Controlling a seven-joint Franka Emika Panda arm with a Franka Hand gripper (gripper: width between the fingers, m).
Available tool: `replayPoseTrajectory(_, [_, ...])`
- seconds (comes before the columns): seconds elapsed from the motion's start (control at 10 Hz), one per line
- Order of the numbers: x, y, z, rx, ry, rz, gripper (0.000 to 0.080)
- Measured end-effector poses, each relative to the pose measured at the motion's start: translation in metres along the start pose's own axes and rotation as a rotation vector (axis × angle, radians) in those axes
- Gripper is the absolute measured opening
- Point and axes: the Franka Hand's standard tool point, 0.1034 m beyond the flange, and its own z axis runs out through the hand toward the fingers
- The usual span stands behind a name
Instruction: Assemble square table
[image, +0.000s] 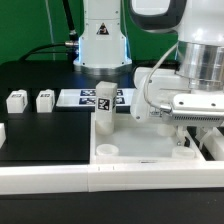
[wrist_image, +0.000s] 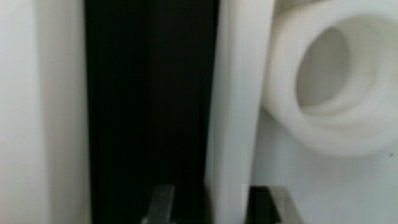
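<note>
Square table top: white moulded plastic, so prob. light, stiff and smooth. Hard shell w/ no give, likely slick under the pads. It won't crush, but a thin wall could flex or crack if levered hard. It lies flat on the black table, right under the jaws.

Best hold, imo: the raised rim. It's a thin upright wall that suits a narrow pinch, whereas the flat face is far too wide to span. A grip this near a corner prob. means more twist if the top gets slid or pushed, so go slow and keep the force low on the wall.

Gripper: jaws nearly together. In the wrist view the rim runs straight btwn the two dark tips, so I read it as pinched on the rim, not closed on air. The contact is at the frame edge and blurry, so not 100% sure. A round corner socket sits just inside the jaws, empty.

One leg stands upright at the corner across the top from the jaws, tag facing the cam. Can't tell if it's screwed home. Loose legs lie well away from the jaws, beyond that standing leg.

Arm pose: wrist low over the top's edge, hand pointing down, fingers roughly vertical astride the rim. The forearm comes in from above, on the exterior view's right.
</note>
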Motion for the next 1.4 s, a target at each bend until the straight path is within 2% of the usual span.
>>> replayPoseTrajectory(0.6, [0.005,-0.001,0.002,0.002,0.010,0.007,0.0067])
replayPoseTrajectory(0.7, [0.005,0.012,0.000,0.007,0.023,-0.003,0.0067])
replayPoseTrajectory(0.8, [0.004,0.019,-0.001,0.020,0.041,-0.009,0.0067])
replayPoseTrajectory(1.0, [0.002,0.019,-0.003,0.054,0.066,0.000,0.0067])
replayPoseTrajectory(1.3, [0.003,0.016,-0.002,0.056,0.068,0.004,0.0067])
replayPoseTrajectory(1.4, [0.001,0.010,-0.002,0.062,0.067,0.011,0.0164])
